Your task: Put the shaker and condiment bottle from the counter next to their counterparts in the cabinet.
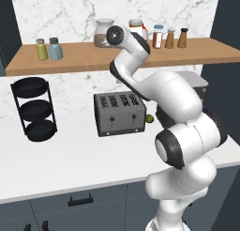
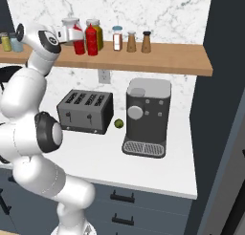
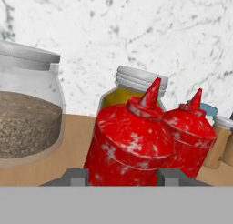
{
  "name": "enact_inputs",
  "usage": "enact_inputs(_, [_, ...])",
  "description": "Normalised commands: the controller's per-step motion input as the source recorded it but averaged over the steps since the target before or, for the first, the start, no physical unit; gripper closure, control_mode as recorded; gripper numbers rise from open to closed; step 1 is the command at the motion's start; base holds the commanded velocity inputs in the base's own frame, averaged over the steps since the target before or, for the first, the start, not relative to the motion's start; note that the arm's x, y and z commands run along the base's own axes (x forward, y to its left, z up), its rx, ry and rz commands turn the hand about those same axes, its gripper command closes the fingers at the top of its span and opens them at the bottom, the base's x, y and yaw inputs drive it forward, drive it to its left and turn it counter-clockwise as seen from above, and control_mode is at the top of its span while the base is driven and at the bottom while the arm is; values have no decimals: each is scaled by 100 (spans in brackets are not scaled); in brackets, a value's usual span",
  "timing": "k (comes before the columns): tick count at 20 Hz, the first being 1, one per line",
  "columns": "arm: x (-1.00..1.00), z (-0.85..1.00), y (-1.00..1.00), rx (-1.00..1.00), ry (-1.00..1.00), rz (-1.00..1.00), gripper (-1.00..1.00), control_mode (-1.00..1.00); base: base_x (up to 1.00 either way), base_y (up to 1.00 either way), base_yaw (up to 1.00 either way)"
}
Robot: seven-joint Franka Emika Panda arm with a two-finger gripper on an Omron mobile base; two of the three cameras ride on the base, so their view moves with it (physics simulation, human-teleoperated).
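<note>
The pincer [image 3: 122, 177] is up at the wooden shelf [image 2: 167, 57], its two tips squeezed in against the sides of the red condiment bottle [image 3: 129, 143], which fills the space between them. That bottle stands just beside the other red bottle [image 3: 192, 134], apparently touching it, with a yellow jar [image 3: 132, 89] behind and a big glass jar [image 3: 27, 123] of brown grains to one side. Further along the shelf, the blue-grey shaker [image 1: 55, 49] stands right next to the yellow-green shaker [image 1: 41, 50].

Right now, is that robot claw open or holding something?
Gripper: closed on the condiment bottle, up at the cabinet beside the taller red bottle.
</note>
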Motion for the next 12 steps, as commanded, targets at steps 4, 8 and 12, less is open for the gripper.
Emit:
enact_inputs(4, [18, -13, -7, 0, 0, 0, 100, -100, 0, 0, 0])
enact_inputs(8, [11, -23, 0, -1, 0, 0, -100, -100, 0, 0, 0])
enact_inputs(12, [2, -25, 0, 0, 0, 0, -100, -100, 0, 0, 0])
